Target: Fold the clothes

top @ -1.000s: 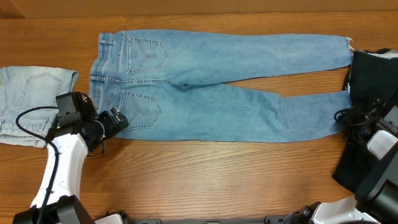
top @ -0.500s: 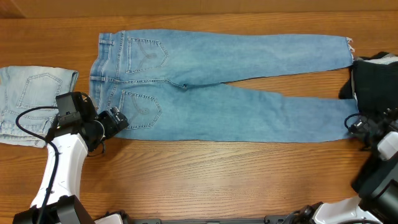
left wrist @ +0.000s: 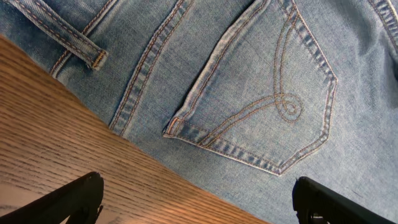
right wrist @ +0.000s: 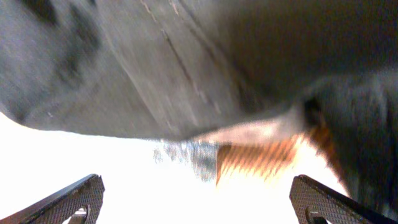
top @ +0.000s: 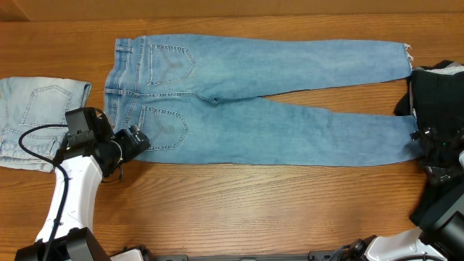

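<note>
Overhead: even, bright, sharp, faint shadows. Left wrist: crisp denim stitching. Right wrist: blurred, lower half blown out white, dark fabric unfocused.

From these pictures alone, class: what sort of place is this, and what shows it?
Probably a robotics lab bench for clothes-folding trials: the left arm and right arm stand at a wooden table, blue jeans spread flat on it, a black garment at its edge.

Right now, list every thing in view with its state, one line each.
Medium-blue denim jeans: spread flat, back pockets up, not folded.
Pale light-blue denim jeans: folded, lying to their left.
Black cloth garment: bunched, by the leg hems.
Left gripper: open, empty, near a back pocket.
Right gripper: open, empty, beside a leg hem.
</note>
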### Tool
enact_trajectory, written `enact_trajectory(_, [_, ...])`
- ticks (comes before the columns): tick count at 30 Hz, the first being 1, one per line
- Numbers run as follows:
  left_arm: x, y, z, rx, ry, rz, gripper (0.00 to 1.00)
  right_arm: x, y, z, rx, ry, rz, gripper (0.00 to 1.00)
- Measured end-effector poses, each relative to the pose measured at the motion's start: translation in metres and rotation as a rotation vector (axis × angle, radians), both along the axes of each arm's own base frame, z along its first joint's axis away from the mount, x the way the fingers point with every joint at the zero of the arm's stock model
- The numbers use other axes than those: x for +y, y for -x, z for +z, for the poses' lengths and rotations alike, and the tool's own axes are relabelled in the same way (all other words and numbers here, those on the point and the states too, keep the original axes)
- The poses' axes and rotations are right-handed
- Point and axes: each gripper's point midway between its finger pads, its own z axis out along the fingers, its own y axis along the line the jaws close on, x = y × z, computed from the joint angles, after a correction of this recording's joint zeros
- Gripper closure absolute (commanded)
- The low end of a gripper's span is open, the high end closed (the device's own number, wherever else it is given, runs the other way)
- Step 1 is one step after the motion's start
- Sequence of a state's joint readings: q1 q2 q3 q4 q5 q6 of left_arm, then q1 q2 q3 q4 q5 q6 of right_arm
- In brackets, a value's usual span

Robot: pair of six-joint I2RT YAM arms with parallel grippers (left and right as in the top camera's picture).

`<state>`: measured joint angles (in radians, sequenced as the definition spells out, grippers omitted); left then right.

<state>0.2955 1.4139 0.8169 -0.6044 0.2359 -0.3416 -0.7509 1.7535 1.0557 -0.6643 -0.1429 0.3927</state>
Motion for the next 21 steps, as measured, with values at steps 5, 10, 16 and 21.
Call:
enact_trajectory(5, [0.000,0.000,0.000,0.000,0.000,0.000,0.00,0.018,-0.009,-0.012,-0.020,-0.018,-0.007,0.02])
enact_trajectory(10, [0.000,0.000,0.000,0.000,0.000,0.000,0.00,0.026,-0.020,-0.016,-0.117,0.058,0.026,0.16])
enact_trajectory(16, [0.000,0.000,0.000,0.001,0.000,0.000,0.00,0.060,-0.028,-0.018,-0.140,0.026,0.020,0.16])
enact_trajectory(21, [-0.001,0.003,-0.001,0.013,0.004,0.000,0.00,0.088,-0.044,-0.018,-0.194,-0.030,-0.016,0.73])
